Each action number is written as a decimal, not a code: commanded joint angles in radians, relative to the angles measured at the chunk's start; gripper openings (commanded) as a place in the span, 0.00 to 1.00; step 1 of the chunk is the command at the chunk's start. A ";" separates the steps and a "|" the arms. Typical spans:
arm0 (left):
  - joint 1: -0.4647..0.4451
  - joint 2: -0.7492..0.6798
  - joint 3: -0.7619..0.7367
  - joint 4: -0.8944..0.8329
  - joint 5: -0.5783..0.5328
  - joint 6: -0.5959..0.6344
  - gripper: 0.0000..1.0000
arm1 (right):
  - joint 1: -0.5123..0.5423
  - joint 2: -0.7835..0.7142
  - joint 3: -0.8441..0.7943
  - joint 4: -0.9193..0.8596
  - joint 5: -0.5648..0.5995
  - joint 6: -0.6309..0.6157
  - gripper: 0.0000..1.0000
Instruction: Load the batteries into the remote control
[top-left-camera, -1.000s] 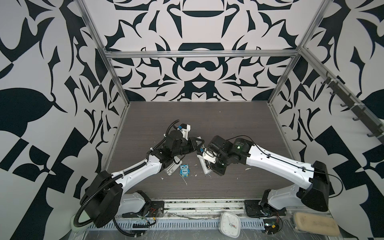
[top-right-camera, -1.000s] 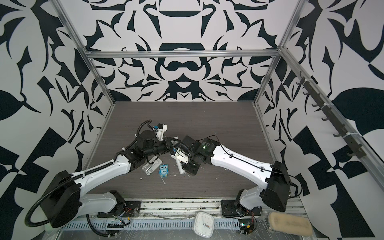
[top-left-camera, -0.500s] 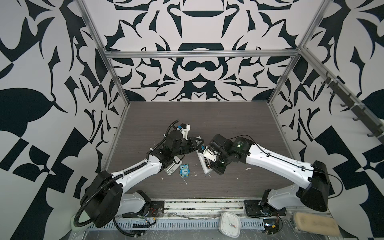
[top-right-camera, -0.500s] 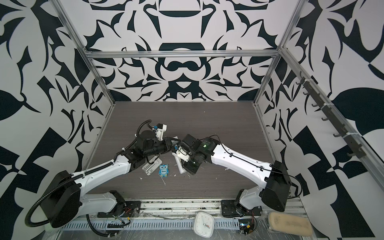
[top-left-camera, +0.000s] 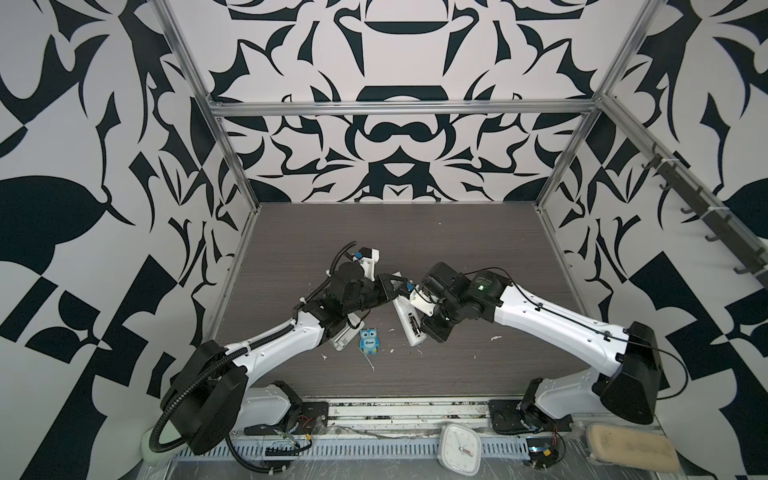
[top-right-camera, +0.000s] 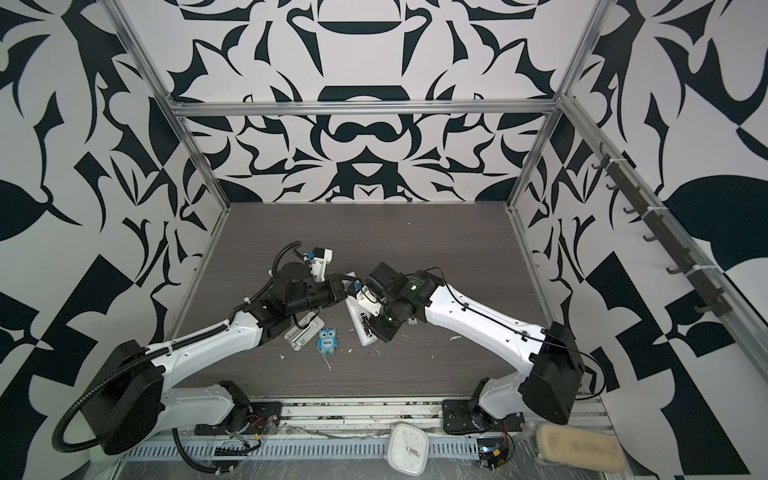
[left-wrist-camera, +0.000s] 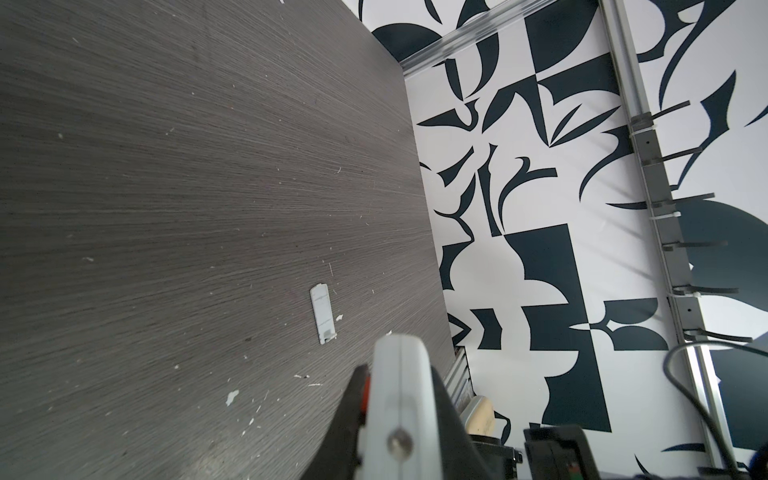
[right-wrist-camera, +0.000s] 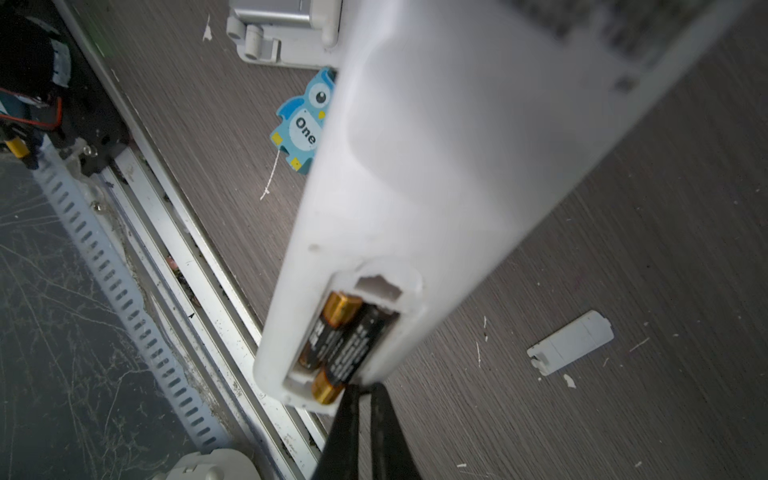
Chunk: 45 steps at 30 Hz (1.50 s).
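Note:
The white remote control (top-left-camera: 409, 322) (top-right-camera: 360, 322) hangs tilted above the table, back side up. My left gripper (top-left-camera: 392, 286) (left-wrist-camera: 399, 407) is shut on its far end. In the right wrist view the open compartment at the near end of the remote control (right-wrist-camera: 415, 166) holds the two batteries side by side, one (right-wrist-camera: 322, 334) and the other (right-wrist-camera: 359, 340); both are dark with gold ends. My right gripper (right-wrist-camera: 365, 388) (top-left-camera: 422, 332) is slightly open with nothing between its fingers, and its tips sit against the compartment's rim beside a gold battery end.
The loose white battery cover (right-wrist-camera: 571, 343) (left-wrist-camera: 323, 313) lies flat on the table under the right arm. A blue owl figure (top-left-camera: 369, 340) and a grey-white tray (top-left-camera: 343, 336) sit left of the remote. A white clock (top-left-camera: 459, 449) and a sponge (top-left-camera: 631, 453) lie beyond the front rail.
The right wrist has shifted slightly over the remote. The left arm and the remote stay where they were.

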 joint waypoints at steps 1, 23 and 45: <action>-0.022 -0.015 0.036 0.196 0.108 -0.151 0.00 | -0.003 0.008 -0.001 0.170 -0.005 0.014 0.12; -0.022 -0.013 0.042 0.202 0.097 -0.149 0.00 | -0.002 -0.002 -0.024 0.158 -0.014 -0.004 0.15; -0.013 -0.016 0.024 0.227 0.089 -0.166 0.00 | 0.023 0.030 -0.060 0.151 0.002 -0.027 0.16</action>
